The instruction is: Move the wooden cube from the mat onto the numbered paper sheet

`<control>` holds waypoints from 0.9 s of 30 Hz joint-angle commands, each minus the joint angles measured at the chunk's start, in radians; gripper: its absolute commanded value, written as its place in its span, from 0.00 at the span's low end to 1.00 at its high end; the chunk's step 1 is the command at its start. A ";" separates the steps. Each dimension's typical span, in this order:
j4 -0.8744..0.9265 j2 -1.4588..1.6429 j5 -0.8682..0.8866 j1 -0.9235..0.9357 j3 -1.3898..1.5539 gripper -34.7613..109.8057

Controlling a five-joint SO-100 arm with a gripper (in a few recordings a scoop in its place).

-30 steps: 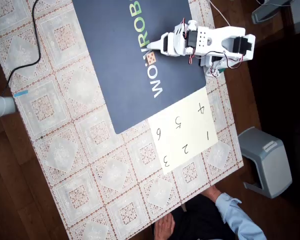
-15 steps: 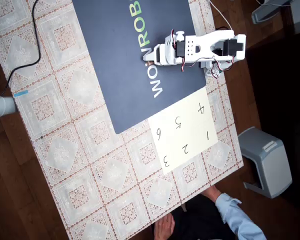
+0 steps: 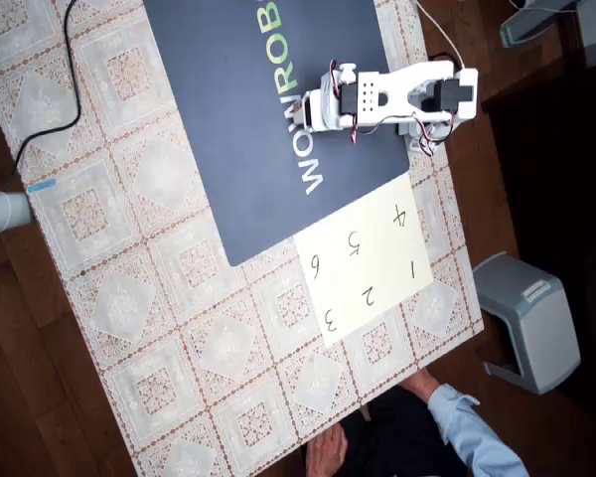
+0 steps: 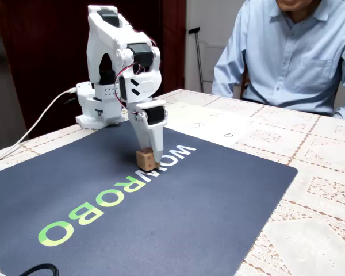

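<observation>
Pincer [image 4: 148, 156]: lowered over the wooden cube [image 4: 145, 159] on the mat [image 4: 178, 213], fingers flanking it; whether clamped cannot be told. Paper sheet [image 3: 372, 260]: well apart. Risk: shallow, off-centre grip lets cube slip during lift.

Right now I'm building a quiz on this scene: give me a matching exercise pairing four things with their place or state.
Things:
1. wooden cube
2. numbered paper sheet
3. gripper
4. mat

Places or states:
A. lies on the lace tablecloth beside the mat's corner
B. dark navy, with WOWROBO lettering
C. sits on the mat at the lettering
D. reaches down around the cube

Pairs: 1-C, 2-A, 3-D, 4-B
</observation>
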 commanded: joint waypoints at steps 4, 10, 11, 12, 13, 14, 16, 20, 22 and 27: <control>0.017 0.021 -0.048 0.017 -0.020 0.24; -0.002 0.172 -0.091 -0.054 0.075 0.24; 0.012 0.209 -0.092 -0.094 0.091 0.24; 0.025 0.250 -0.091 -0.141 0.109 0.24; 0.037 0.296 -0.086 -0.193 0.129 0.24; 0.054 0.337 -0.078 -0.250 0.141 0.24; 0.081 0.413 -0.051 -0.359 0.156 0.24; 0.153 0.529 0.005 -0.571 0.156 0.24; 0.167 0.581 0.018 -0.683 0.184 0.24; 0.173 0.727 0.057 -0.931 0.284 0.24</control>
